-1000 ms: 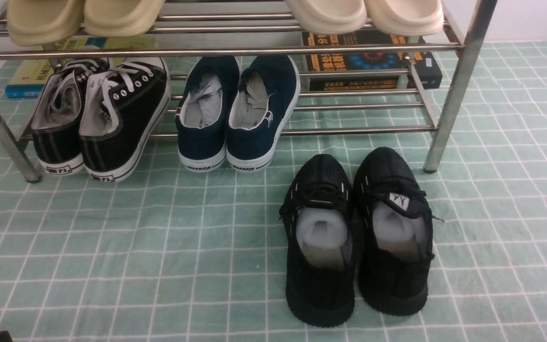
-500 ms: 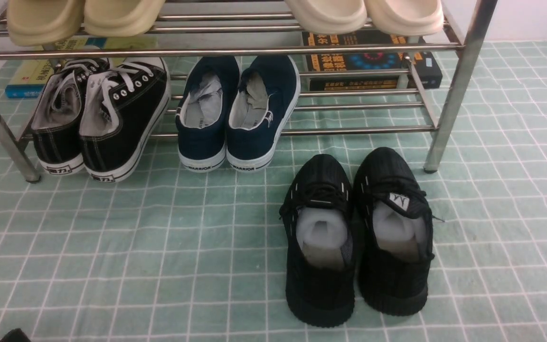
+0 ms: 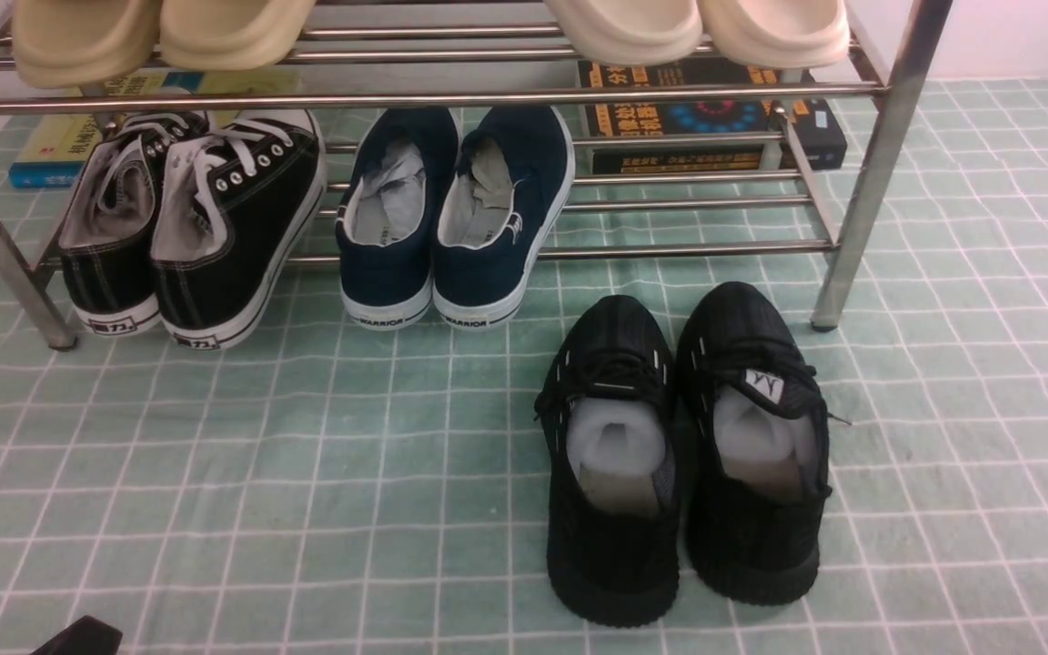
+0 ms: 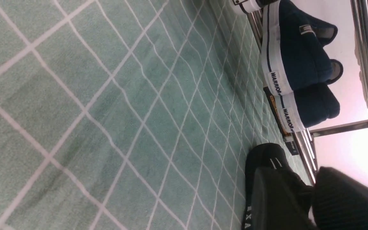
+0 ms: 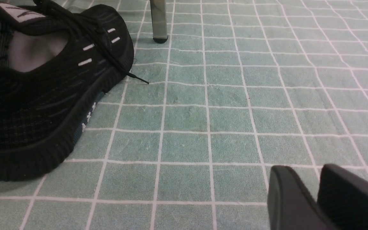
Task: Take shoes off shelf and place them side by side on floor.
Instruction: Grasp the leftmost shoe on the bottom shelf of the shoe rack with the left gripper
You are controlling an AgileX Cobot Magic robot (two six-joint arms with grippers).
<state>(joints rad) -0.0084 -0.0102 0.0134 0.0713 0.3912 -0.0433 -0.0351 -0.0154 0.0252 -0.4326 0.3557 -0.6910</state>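
Stretching across everything is the green gridded floor (image 3: 306,437), with the steel shelf (image 3: 879,173) standing on it. The black canvas shoes (image 3: 196,236) sit on its lower tier, left end, heels out. The left gripper (image 4: 310,188) and right gripper (image 5: 311,182) hover low, fingers pinched close, holding nothing.
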